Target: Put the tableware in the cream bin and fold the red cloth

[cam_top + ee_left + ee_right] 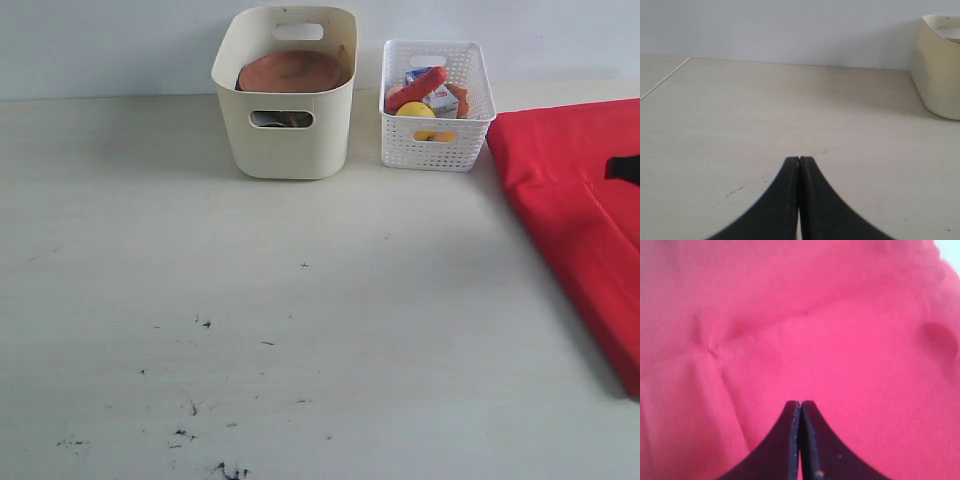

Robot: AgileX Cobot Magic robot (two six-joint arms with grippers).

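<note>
The right gripper [801,404], jaws pressed together with nothing visible between them, hangs close above the red cloth [840,340], which fills everything beneath and ahead of its tips in soft creases. The left gripper [799,161], likewise closed and empty, hovers well above the bare table [740,110], with the cream bin [285,140] well ahead of it and off to one side.

A round brown wooden plate [290,70] lies tilted inside the bin. No tableware is seen loose on the table, so the clearing step appears to be done, though the bin's walls hide most of what is in it. The white lattice basket [437,145] just beside the bin holds only foods.

The cloth shows a long straight edge and looks already doubled over, which suggests the folding step is in hand. Whether another fold remains cannot be told, since much of the cloth runs out of the exterior view. A further fold would call for the right gripper to open, pinch an edge or corner below it, and carry that across while the fabric stays flat.
</note>
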